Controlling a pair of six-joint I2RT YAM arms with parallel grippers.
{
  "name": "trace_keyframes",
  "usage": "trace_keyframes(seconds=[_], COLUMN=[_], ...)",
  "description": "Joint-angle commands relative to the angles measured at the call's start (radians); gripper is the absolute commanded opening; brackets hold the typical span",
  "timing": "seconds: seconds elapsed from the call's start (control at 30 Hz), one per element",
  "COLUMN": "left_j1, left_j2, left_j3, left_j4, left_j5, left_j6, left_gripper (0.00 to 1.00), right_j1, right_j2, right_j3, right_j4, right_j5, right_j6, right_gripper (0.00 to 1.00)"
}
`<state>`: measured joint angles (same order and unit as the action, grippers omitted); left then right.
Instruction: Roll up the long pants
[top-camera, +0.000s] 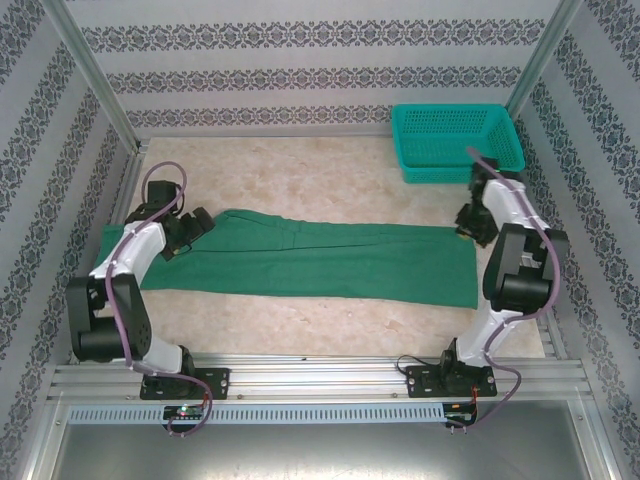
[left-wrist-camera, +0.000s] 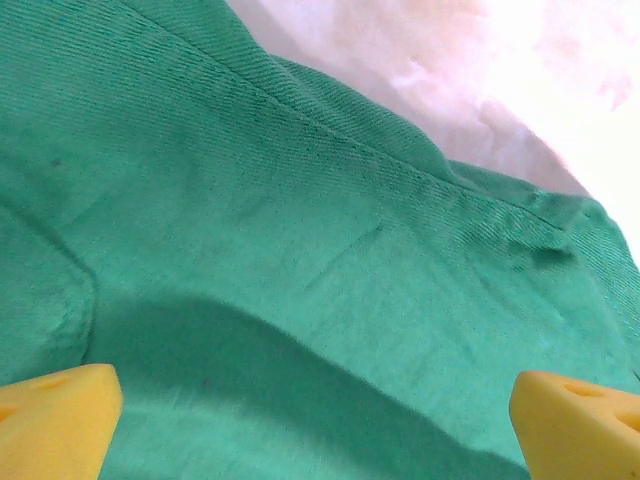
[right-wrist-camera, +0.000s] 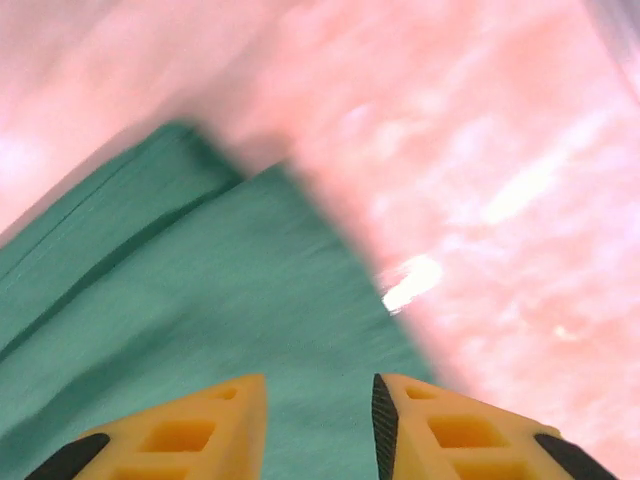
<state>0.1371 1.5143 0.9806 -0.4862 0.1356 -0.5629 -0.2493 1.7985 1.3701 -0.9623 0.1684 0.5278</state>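
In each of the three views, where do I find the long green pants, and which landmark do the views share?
Top external: the long pants lie flat across the middle, left to right.
Left wrist: they span the left and lower part.
Right wrist: one fabric corner sits above and left of the centre.
Shared landmark: the pale marbled table bordering the fabric edge.

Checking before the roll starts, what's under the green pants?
The long pants lie flat on the pale table, which shows bare beside them. Anything directly beneath the fabric is covered.
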Motion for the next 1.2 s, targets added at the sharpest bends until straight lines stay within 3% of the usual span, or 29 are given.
trace_keyframes(seconds=[0.0, 0.23, 0.47, 0.7, 0.73, 0.77, 0.8, 0.87, 0.9, 1.17], left_j1=[-0.011, -0.043, -0.057, -0.065, -0.066, -0.068, -0.07, -0.075, -0.077, -0.079], left_j2=[0.065, 0.162, 0.228, 0.344, 0.358, 0.367, 0.38, 0.393, 0.397, 0.38], left_j3=[0.017, 0.062, 0.108, 0.203, 0.213, 0.22, 0.226, 0.232, 0.231, 0.215], left_j4=[0.099, 0.166, 0.155, 0.128, 0.128, 0.13, 0.13, 0.128, 0.125, 0.121], left_j5=[0.03, 0.048, 0.002, -0.023, -0.02, -0.014, -0.018, -0.045, -0.064, -0.145], left_j6=[-0.019, 0.019, 0.044, 0.018, 0.013, 0.01, 0.004, -0.01, -0.02, -0.048], left_gripper=[1.0, 1.0, 1.0, 1.0, 0.98, 0.93, 0.77, 0.31, 0.0, 0.0], right_j1=[-0.042, -0.045, -0.031, -0.037, -0.037, -0.037, -0.037, -0.04, -0.045, -0.116], right_j2=[0.07, 0.197, 0.211, 0.212, 0.215, 0.214, 0.21, 0.205, 0.2, 0.1], right_j3=[0.028, 0.093, 0.078, 0.027, 0.023, 0.018, 0.01, 0.012, 0.014, 0.071], right_j4=[-0.034, 0.016, 0.056, 0.115, 0.118, 0.127, 0.136, 0.133, 0.13, 0.113], right_j5=[0.012, -0.039, -0.076, -0.103, -0.107, -0.111, -0.112, -0.097, -0.092, -0.091], right_j6=[-0.019, 0.004, 0.01, -0.005, -0.005, -0.006, -0.007, -0.007, -0.009, -0.006], right_gripper=[0.39, 0.45, 0.46, 0.43, 0.37, 0.21, 0.04, 0.0, 0.0, 0.0])
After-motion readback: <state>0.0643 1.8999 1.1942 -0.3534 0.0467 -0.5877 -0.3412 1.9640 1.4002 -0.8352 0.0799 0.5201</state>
